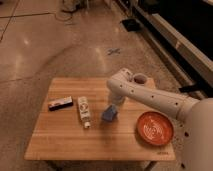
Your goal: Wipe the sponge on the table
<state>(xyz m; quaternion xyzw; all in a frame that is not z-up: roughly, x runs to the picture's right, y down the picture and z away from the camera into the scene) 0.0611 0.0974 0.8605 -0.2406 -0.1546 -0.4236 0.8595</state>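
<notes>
My blue-grey gripper hangs above the light wooden table (60, 135), near its middle, right of a white tube. My white arm reaches in from the right and bends down over the table. The gripper (113, 105) is clear of the table, partly hidden under the arm's wrist. The gripper's lower left part shows beneath the wrist.
A white tube (83, 111) lies left of the gripper, and a dark flat box with a pale label (60, 103) sits further left. An orange plate (155, 128) rests at the right front. A pale cup (140, 79) stands at the far right edge.
</notes>
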